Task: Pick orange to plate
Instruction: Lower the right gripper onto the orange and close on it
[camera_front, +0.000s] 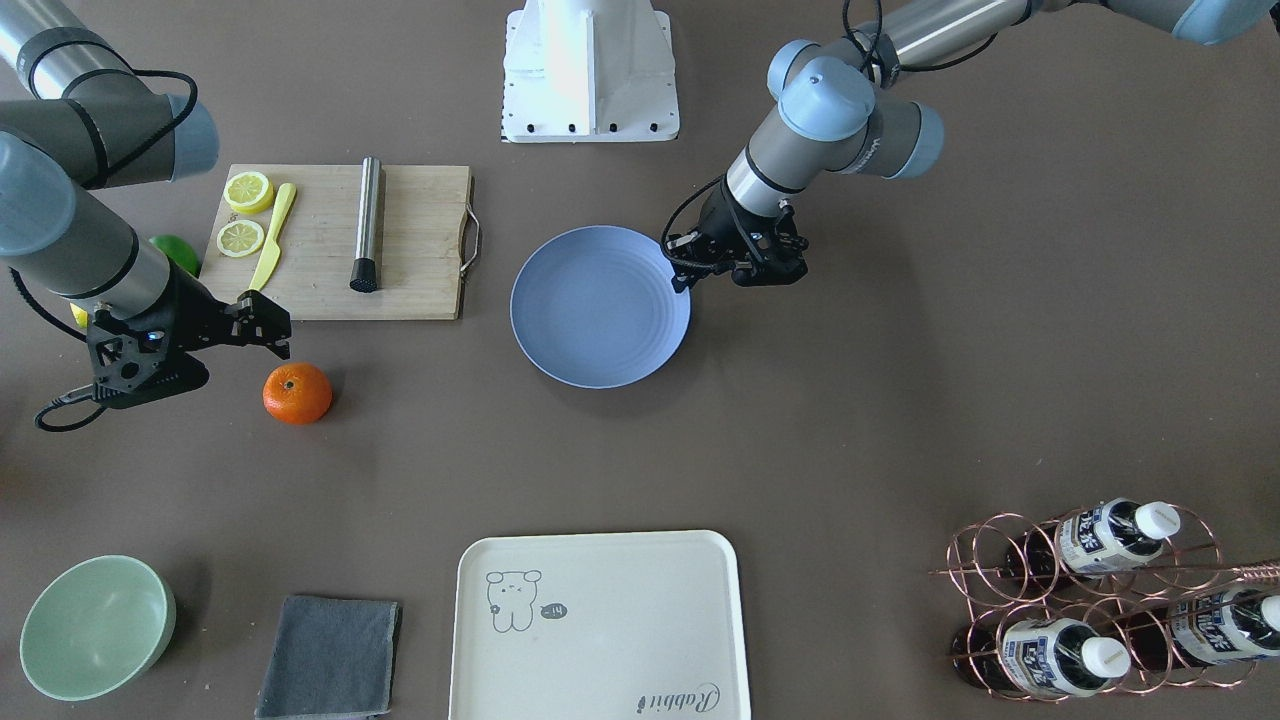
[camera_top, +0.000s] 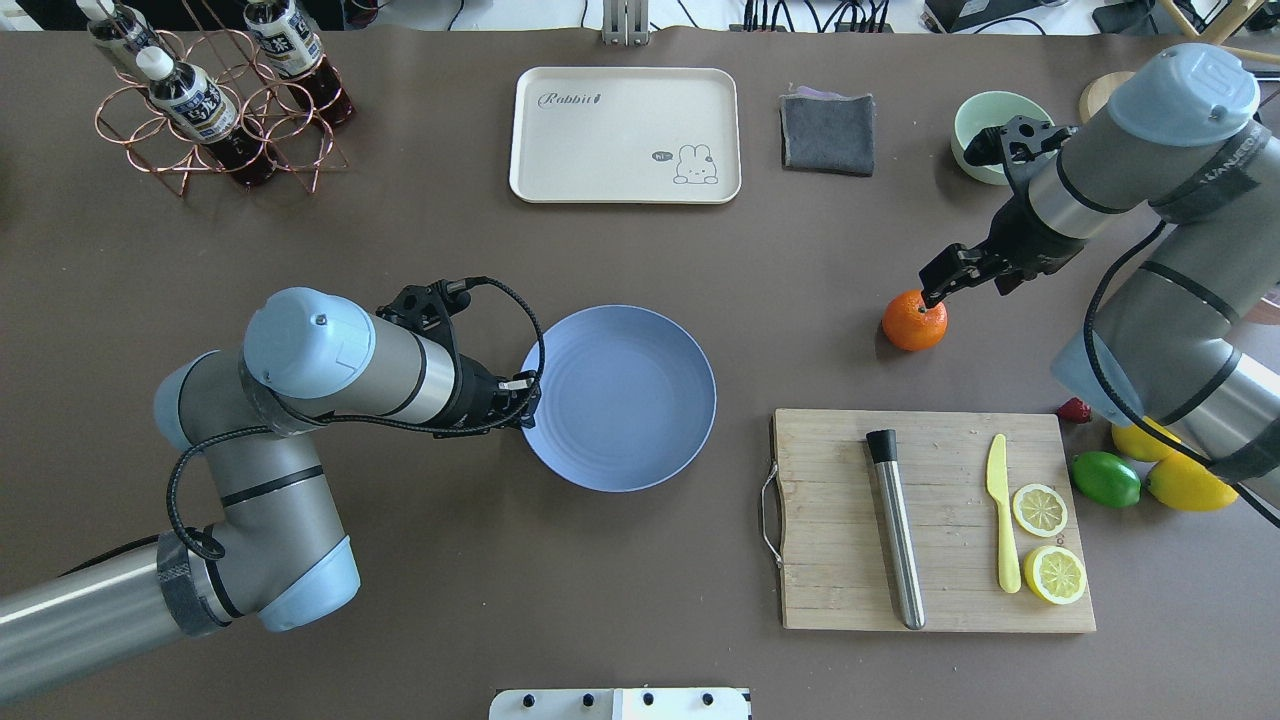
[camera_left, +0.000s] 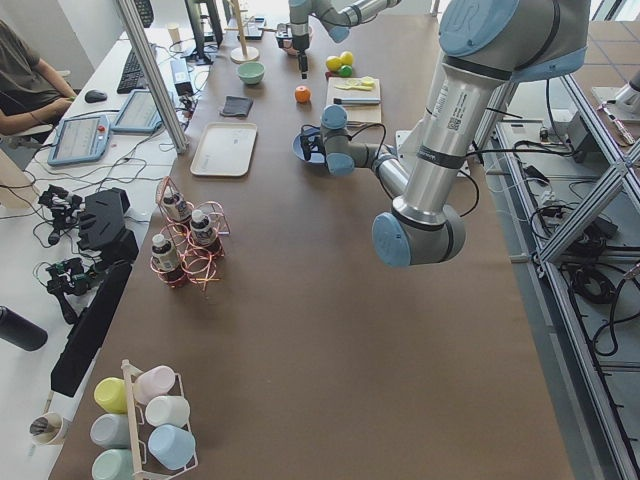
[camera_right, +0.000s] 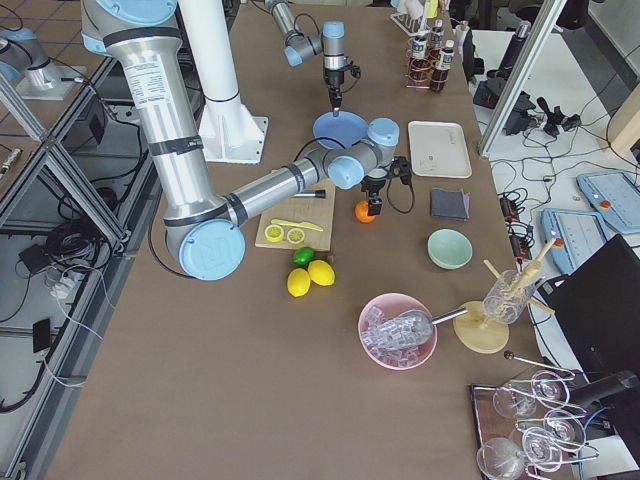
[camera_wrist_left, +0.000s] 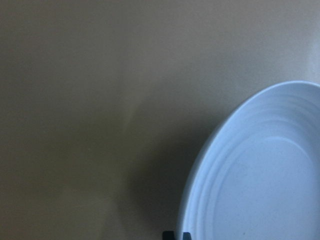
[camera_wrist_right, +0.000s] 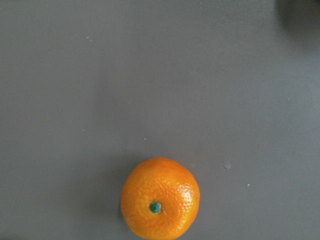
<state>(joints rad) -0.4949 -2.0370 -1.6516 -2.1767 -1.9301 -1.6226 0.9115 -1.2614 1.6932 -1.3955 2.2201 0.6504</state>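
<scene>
The orange (camera_front: 297, 393) (camera_top: 914, 320) rests on the brown table with its green stem dimple up, low in the right wrist view (camera_wrist_right: 160, 199). Just above it, slightly toward the robot's side, hangs my right gripper (camera_front: 268, 326) (camera_top: 934, 293), open and holding nothing. No fingers show in its wrist view. The periwinkle-blue plate (camera_front: 600, 305) (camera_top: 620, 397) (camera_wrist_left: 260, 170) lies empty at the table's middle. My left gripper (camera_front: 684, 282) (camera_top: 532, 396) holds the plate's rim on the robot's left side, nearly shut.
A wooden cutting board (camera_top: 930, 520) holds a steel cylinder (camera_top: 896, 530), a yellow knife (camera_top: 1003, 510) and two lemon halves (camera_top: 1040, 510). Beside the board lie a lime (camera_top: 1105, 478) and lemons (camera_top: 1185, 482). Farther off are a pale-green bowl (camera_front: 95, 625), grey cloth (camera_front: 330, 655), cream tray (camera_front: 600, 625) and bottle rack (camera_front: 1090, 600).
</scene>
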